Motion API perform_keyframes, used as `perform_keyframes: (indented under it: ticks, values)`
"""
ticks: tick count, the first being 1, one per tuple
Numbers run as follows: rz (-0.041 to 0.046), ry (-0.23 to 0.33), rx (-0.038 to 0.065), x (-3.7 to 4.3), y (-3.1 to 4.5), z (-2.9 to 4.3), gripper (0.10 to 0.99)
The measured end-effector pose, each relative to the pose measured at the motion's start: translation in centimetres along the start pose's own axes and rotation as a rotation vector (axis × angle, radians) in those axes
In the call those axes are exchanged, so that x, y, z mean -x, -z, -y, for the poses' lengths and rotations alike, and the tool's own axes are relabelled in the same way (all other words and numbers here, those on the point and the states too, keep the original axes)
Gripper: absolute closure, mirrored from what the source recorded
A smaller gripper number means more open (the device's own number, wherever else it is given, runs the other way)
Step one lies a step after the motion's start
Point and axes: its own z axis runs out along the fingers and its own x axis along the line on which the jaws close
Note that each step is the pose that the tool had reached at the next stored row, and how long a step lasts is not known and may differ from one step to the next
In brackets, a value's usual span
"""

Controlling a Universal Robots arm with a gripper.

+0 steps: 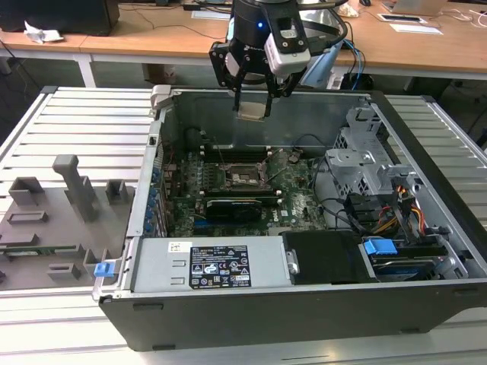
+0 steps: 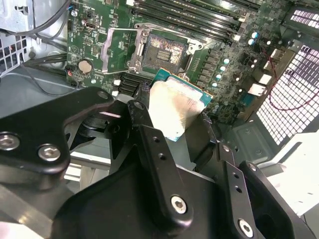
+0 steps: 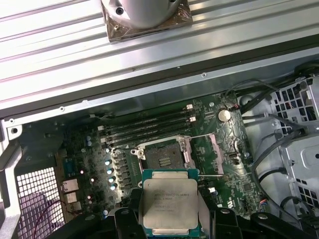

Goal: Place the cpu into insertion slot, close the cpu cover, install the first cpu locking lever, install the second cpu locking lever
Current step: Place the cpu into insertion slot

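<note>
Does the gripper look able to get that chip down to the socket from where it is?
Probably yes: the gripper holds the cpu above the open case, the cover is swung aside, and nothing lies over the slot.

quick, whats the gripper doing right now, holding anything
Gripper: closed, holding the cpu by its edges, in the air above the insertion slot; the cpu is not yet seated.

light: bright, even, from above | glare: cpu (image 2: 172,107) top, ribbed table (image 3: 60,45) | shadow: dim inside case (image 1: 304,122)
</note>
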Motion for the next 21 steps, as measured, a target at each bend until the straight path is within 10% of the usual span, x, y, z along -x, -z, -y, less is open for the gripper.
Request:
perform_keyframes:
  ticks: [21]
  values:
    - [0.0039,-0.044,0.001,-0.03,-0.01,0.01,0.557]
